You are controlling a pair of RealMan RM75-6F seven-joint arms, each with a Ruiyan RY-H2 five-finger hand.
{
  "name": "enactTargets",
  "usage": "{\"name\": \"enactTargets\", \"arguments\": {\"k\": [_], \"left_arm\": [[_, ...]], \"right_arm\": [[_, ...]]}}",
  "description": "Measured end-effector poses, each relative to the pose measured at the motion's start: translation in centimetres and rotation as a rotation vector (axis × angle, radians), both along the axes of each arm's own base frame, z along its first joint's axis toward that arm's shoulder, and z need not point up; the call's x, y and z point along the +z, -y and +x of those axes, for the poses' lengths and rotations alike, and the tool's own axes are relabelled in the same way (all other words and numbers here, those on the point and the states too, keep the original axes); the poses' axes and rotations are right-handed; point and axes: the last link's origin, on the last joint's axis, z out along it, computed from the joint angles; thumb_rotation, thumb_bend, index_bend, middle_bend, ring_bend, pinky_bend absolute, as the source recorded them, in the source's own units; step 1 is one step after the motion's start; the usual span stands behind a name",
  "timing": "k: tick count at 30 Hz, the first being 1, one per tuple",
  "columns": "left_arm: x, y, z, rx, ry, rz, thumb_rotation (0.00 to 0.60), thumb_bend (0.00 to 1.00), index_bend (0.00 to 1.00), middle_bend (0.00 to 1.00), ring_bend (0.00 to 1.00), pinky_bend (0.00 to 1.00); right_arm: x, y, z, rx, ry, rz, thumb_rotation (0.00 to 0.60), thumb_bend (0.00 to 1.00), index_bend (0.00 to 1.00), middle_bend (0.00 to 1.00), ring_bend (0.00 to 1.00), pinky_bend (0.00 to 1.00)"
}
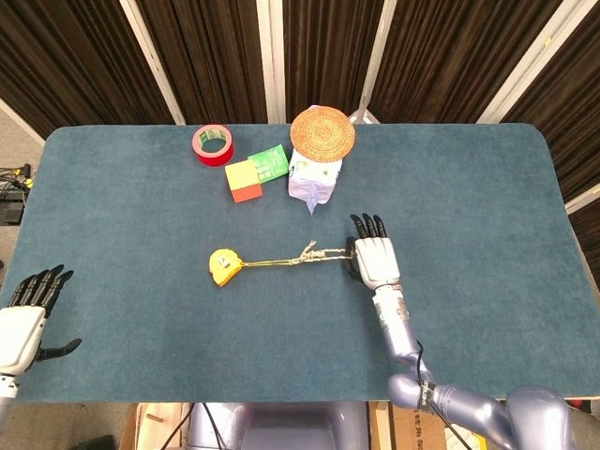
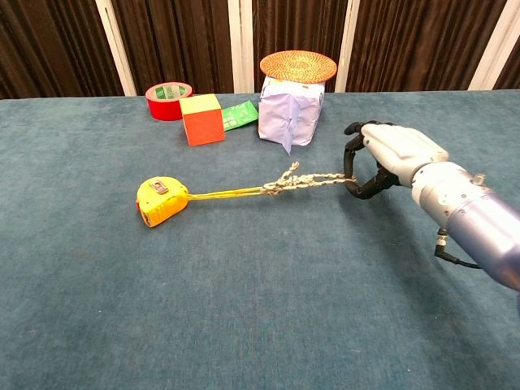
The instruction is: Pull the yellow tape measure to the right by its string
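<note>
The yellow tape measure (image 1: pixel 223 265) (image 2: pixel 161 201) lies on the blue-green table left of centre. Its yellow string (image 1: pixel 281 260) (image 2: pixel 236 192) runs right, taut, into a knotted braided end (image 2: pixel 296 181). My right hand (image 1: pixel 373 260) (image 2: pixel 388 156) pinches that braided end between thumb and fingers, raised a little off the cloth. My left hand (image 1: pixel 26 314) rests at the table's front left edge, fingers spread, holding nothing; the chest view does not show it.
At the back stand a red tape roll (image 1: pixel 213 144) (image 2: pixel 168 99), a yellow and orange cube (image 1: pixel 245 180) (image 2: pixel 202 119), a green packet (image 1: pixel 270 161), and a pale wrapped box (image 2: pixel 291 114) topped by a woven round mat (image 1: pixel 322 133).
</note>
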Motion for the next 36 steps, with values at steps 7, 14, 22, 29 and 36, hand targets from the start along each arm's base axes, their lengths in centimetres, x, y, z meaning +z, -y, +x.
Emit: {"name": "enactTargets", "arguments": {"k": [7,14,22,29,36], "left_arm": [[0.0,0.0,0.1,-0.004,-0.002,0.0,0.6,0.0,0.0,0.0,0.0,0.0],[-0.1,0.1,0.1,-0.009,-0.005,0.001,0.6,0.0,0.0,0.0,0.0,0.0],[-0.1,0.1,0.2,-0.011,-0.011,0.003,0.6,0.0,0.0,0.0,0.0,0.0],[-0.1,0.1,0.2,-0.014,-0.014,0.006,0.6,0.0,0.0,0.0,0.0,0.0],[-0.1,0.2,0.3,-0.017,-0.017,0.008,0.6,0.0,0.0,0.0,0.0,0.0]], "right_arm": [[1.4,-0.3,-1.2,-0.01,-0.023,-0.013,0.6,0.45,0.64,0.13,0.0,0.0],[3.0,-0.4,-2.7,-0.032,-0.048,-0.034,0.6,0.45,0.64,0.13,0.0,0.0],[4.9,0.0,-4.1,-0.055,-0.068,-0.068,0.6,0.45,0.64,0.13,0.0,0.0],[7.3,0.6,-5.7,-0.084,-0.093,-0.112,0.6,0.45,0.64,0.13,0.0,0.0],[9.5,1.1,-7.7,-0.124,-0.13,-0.155,0.6,0.45,0.64,0.13,0.0,0.0]]}}
